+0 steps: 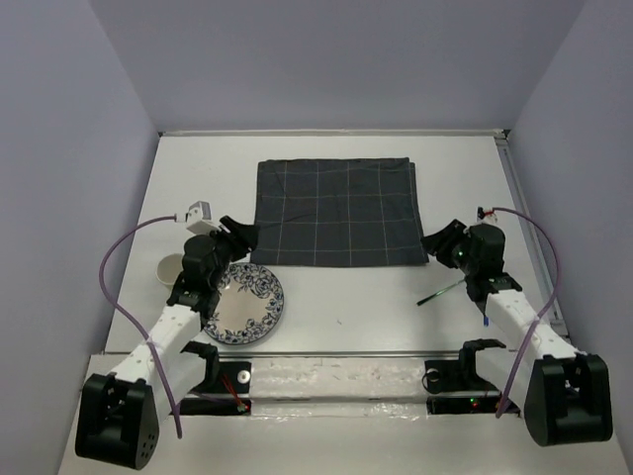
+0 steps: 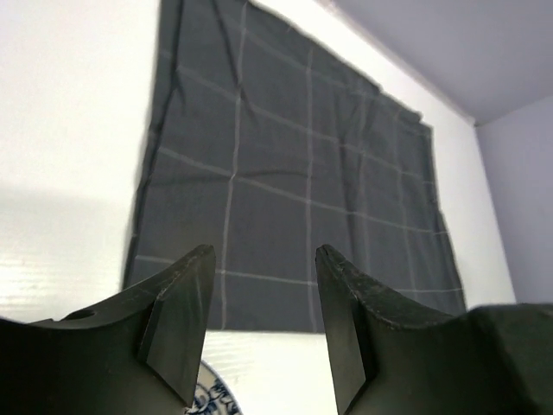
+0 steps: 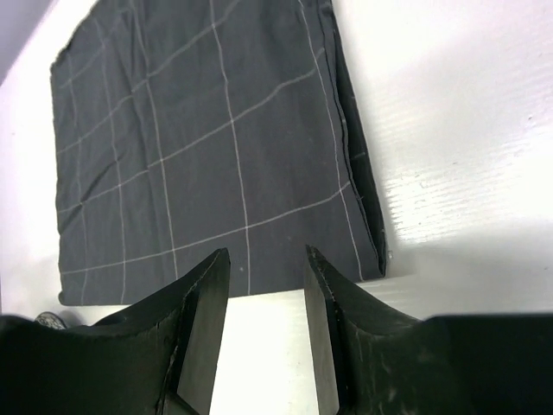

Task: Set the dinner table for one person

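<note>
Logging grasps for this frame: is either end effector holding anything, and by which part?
Nothing is held. The left end effector and right end effector both stand open, gaps empty; the checked cloth lies flat on the dinner table.

Up close, the left gripper [image 2: 263, 252] fills the bottom of the frame, its two dark fingers [image 2: 177, 320] standing apart with nothing between them. Beyond them lies the dark grey checked cloth [image 2: 294, 173], flat on the dinner table [image 2: 69, 130], thin pale lines crossing it in a grid, a few soft creases near its far edge. The gap between the fingers looks straight onto the cloth's near edge. Down low, just beside the left-hand finger, a sliver of a blue-patterned plate [image 2: 212, 399] peeks in. A grey shadow falls across the white surface at left, and a lilac wall [image 2: 449, 43] rises at top right.
</note>
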Action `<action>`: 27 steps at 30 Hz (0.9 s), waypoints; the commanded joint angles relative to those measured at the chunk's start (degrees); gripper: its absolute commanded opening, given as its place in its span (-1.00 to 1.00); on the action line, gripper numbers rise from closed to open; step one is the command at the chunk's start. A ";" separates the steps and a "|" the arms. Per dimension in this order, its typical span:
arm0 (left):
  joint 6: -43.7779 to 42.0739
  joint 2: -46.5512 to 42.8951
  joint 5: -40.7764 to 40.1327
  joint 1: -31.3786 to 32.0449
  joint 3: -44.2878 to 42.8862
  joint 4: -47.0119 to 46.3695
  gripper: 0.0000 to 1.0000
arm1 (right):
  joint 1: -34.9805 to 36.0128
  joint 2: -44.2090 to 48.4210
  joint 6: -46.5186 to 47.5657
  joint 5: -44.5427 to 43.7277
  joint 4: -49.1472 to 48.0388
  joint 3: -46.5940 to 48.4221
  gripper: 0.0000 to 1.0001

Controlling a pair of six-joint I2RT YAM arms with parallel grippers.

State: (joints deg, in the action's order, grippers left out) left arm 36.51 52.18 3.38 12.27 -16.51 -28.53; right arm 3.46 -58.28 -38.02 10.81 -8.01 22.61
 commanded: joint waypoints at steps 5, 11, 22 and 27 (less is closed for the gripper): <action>-3.46 -12.09 5.40 0.73 -12.13 10.95 0.20 | 0.93 9.59 1.90 0.51 7.13 1.82 -0.10; -11.52 -18.60 11.29 0.65 -21.27 21.31 0.29 | 13.65 5.73 0.32 0.81 4.23 4.45 -1.00; -26.75 -34.32 11.50 0.74 -25.60 34.77 0.98 | 45.65 -26.56 -10.40 -0.08 -23.35 13.32 -0.20; -26.93 -40.84 5.42 0.74 -21.27 35.03 0.98 | 51.81 -39.68 -14.88 -0.61 -32.05 18.25 0.04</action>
State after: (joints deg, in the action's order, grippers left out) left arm 12.58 13.96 13.13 12.80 -39.99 3.92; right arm 52.66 -92.23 -48.36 11.31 -28.36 38.09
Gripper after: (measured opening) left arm 0.989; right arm 0.473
